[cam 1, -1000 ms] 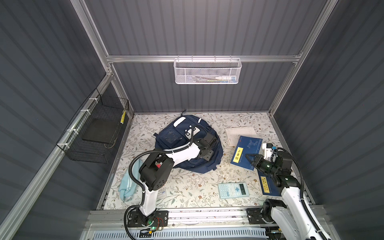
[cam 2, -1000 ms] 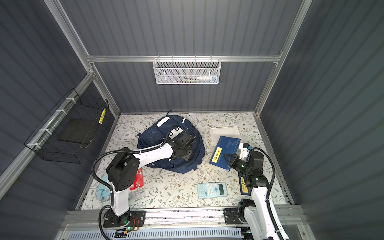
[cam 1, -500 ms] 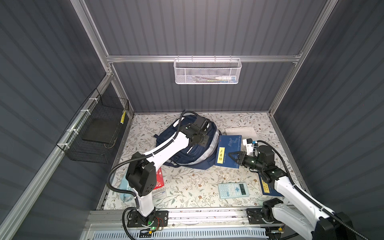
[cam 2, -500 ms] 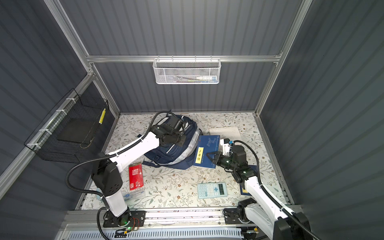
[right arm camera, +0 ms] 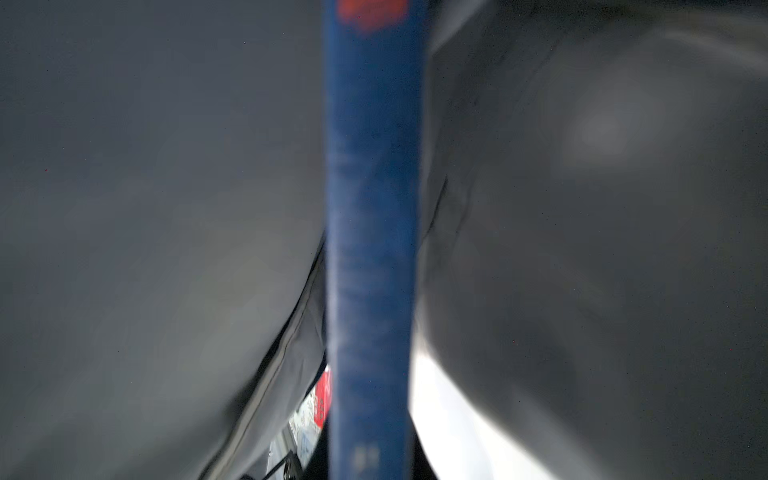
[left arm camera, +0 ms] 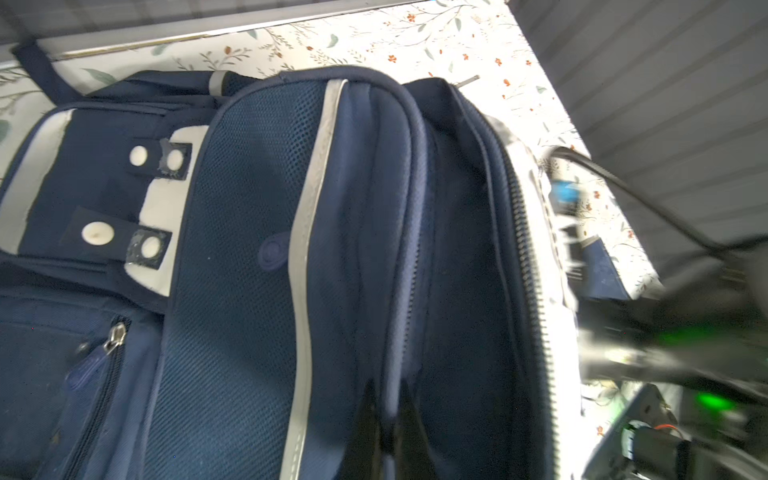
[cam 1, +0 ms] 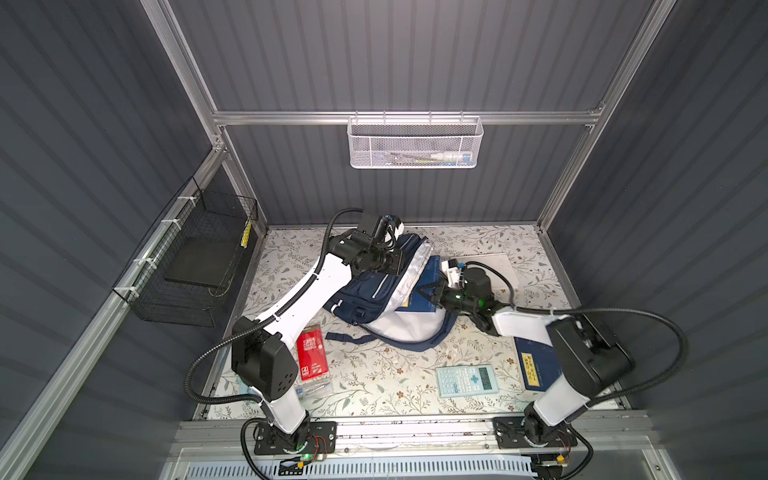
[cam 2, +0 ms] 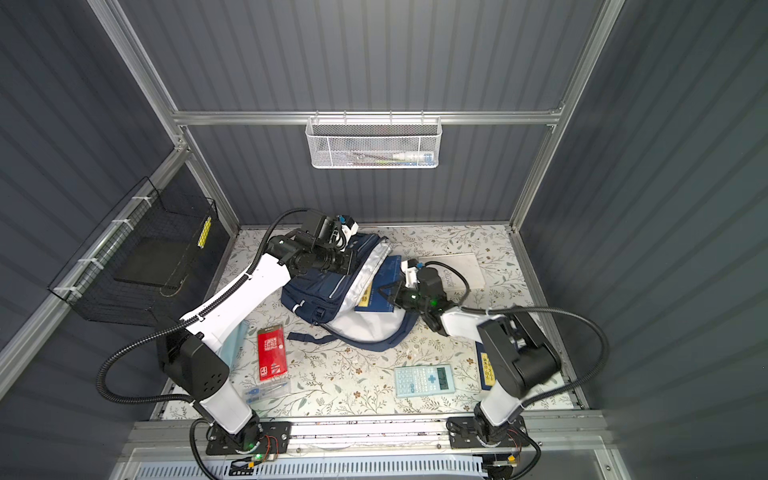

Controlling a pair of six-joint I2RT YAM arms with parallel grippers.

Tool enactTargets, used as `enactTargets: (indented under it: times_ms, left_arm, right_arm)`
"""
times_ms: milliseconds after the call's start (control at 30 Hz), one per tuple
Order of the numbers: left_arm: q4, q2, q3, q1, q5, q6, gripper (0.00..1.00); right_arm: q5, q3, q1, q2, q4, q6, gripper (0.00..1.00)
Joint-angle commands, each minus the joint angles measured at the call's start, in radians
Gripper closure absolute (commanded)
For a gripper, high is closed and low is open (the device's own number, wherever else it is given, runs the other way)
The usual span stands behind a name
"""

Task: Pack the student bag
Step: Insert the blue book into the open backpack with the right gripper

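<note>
The student bag (cam 1: 370, 291) (cam 2: 316, 291), navy with white trim, lies in the middle of the floral table with its main compartment gaping and its white lining showing. My left gripper (cam 1: 398, 265) (left arm camera: 384, 399) is shut on the bag's zipper edge and holds the front panel up. My right gripper (cam 1: 428, 290) (cam 2: 384, 293) is shut on a blue book (cam 1: 422, 305) (right arm camera: 374, 249), which sits partly inside the opening between the lining walls.
A calculator (cam 1: 467, 380) and a second blue book (cam 1: 534, 370) lie front right; a white book (cam 1: 498, 264) is back right. A red box (cam 1: 311, 353), a clear pen case (cam 2: 266, 390) and a light-blue pouch (cam 2: 232, 345) lie front left. Wire baskets (cam 1: 415, 143) (cam 1: 195, 266) hang on the walls.
My left gripper closed on the bag's edge and lifted it toward the back. My right gripper carried the blue book from the table's right side leftward into the bag's opening.
</note>
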Motion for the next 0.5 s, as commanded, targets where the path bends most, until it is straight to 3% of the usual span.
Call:
enactTargets:
  times_ms: [0, 200, 267, 333, 467]
  left_arm:
    - [0.059, -0.014, 0.059, 0.005, 0.056, -0.018, 1.00]
    - [0.077, -0.047, 0.039, 0.009, 0.080, -0.045, 1.00]
    - [0.087, -0.056, 0.028, 0.010, 0.088, -0.054, 1.00]
    - [0.084, -0.060, 0.018, 0.011, 0.080, -0.051, 1.00]
    - [0.108, -0.069, -0.024, 0.018, 0.087, -0.054, 1.00]
  right_arm:
    - [0.114, 0.140, 0.067, 0.126, 0.064, 0.044, 1.00]
    - [0.337, 0.348, 0.159, 0.358, 0.092, 0.171, 0.97]
    - [0.338, 0.427, 0.170, 0.407, 0.050, 0.183, 0.81]
    - [0.307, 0.441, 0.168, 0.408, 0.028, 0.175, 0.56]
    - [0.316, 0.319, 0.153, 0.280, -0.069, 0.103, 0.44]
